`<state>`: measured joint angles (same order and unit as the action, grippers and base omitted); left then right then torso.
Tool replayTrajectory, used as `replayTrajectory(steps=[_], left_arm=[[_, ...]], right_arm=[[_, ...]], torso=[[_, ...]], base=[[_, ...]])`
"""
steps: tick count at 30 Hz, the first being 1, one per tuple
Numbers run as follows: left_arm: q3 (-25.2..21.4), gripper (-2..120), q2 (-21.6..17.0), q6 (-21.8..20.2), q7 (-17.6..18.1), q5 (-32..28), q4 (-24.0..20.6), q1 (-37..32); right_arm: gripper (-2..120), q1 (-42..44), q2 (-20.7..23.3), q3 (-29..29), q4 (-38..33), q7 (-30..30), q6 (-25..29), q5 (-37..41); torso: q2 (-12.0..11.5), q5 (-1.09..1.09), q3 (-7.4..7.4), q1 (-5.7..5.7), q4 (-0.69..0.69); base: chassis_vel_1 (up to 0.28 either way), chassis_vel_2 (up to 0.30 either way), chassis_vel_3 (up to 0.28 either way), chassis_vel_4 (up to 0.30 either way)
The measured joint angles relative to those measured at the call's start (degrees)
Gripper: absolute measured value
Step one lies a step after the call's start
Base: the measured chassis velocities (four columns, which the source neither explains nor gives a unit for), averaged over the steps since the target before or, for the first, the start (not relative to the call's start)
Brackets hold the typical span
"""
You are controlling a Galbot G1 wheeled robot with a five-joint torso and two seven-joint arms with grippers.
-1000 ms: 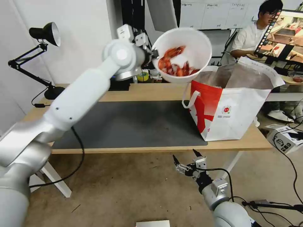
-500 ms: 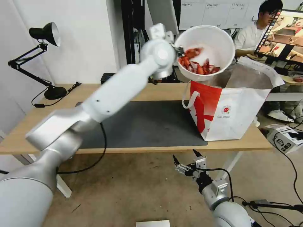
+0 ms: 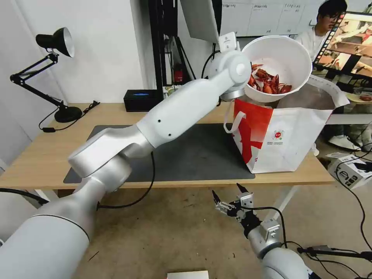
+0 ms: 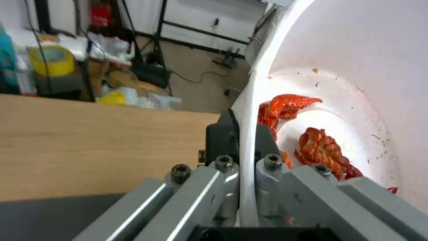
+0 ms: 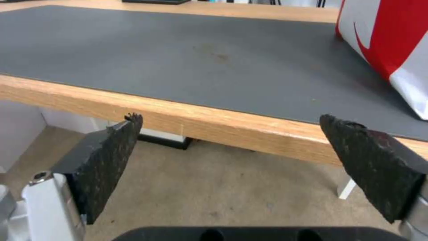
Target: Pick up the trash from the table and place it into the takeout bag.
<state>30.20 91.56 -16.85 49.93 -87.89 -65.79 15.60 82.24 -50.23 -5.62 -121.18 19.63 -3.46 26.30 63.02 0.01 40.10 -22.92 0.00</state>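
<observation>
Left tool (image 4: 243, 167) pinches the rim of the white bowl of crayfish shells (image 3: 277, 69), tilted above the takeout bag's (image 3: 283, 135) open mouth: drop-in step, lowering needed next. Right tool (image 3: 229, 197) hangs open in front of the surface (image 3: 46, 155), whose grey mat (image 3: 193, 155) lies bare; desk lamp (image 3: 54, 42) behind.

A lab or office workroom is showing: a desk lamp (image 3: 54, 40) sitting at ten o'clock, whiteboards (image 3: 263, 17) hanging behind, cables (image 3: 356, 201) trailing over the floor.
</observation>
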Motion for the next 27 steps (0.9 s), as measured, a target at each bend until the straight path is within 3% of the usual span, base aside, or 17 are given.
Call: replayTrajectory(steps=[6, 11, 15, 20, 27], left_arm=[[3.0, 0, -0.1, 1.9, -1.6, 6.5, 0.4, -0.6], [5.7, 0, -0.3, 4.4, -5.4, 12.9, -0.2, -1.3], [7.2, 0, -0.6, 4.6, -6.9, 14.6, -1.4, -1.6], [8.3, 0, -1.4, 3.0, -8.4, 14.5, -3.2, -1.6], [9.0, 0, -3.3, -4.6, -8.6, 6.9, -6.2, -0.6]], right_arm=[[100, 0.0, 0.0, 0.0, 0.0, 0.0, 0.0, 0.0], [100, 0.0, 0.0, 0.0, 0.0, 0.0, 0.0, 0.0], [100, 0.0, 0.0, 0.0, 0.0, 0.0, 0.0, 0.0], [100, 0.0, 0.0, 0.0, 0.0, 0.0, 0.0, 0.0], [100, 0.0, 0.0, 0.0, 0.0, 0.0, 0.0, 0.0]], torso=[[0.0, -0.01, 0.00, 0.00, 0.00], [0.0, -0.01, 0.00, 0.00, 0.00], [0.0, -0.01, 0.00, 0.00, 0.00], [0.0, -0.01, 0.00, 0.00, -0.01], [0.0, -0.01, 0.00, 0.00, 0.00]], base=[[0.000, 0.000, 0.000, 0.000], [0.000, 0.000, 0.000, 0.000], [0.000, 0.000, 0.000, 0.000], [0.000, 0.000, 0.000, 0.000], [0.000, 0.000, 0.000, 0.000]])
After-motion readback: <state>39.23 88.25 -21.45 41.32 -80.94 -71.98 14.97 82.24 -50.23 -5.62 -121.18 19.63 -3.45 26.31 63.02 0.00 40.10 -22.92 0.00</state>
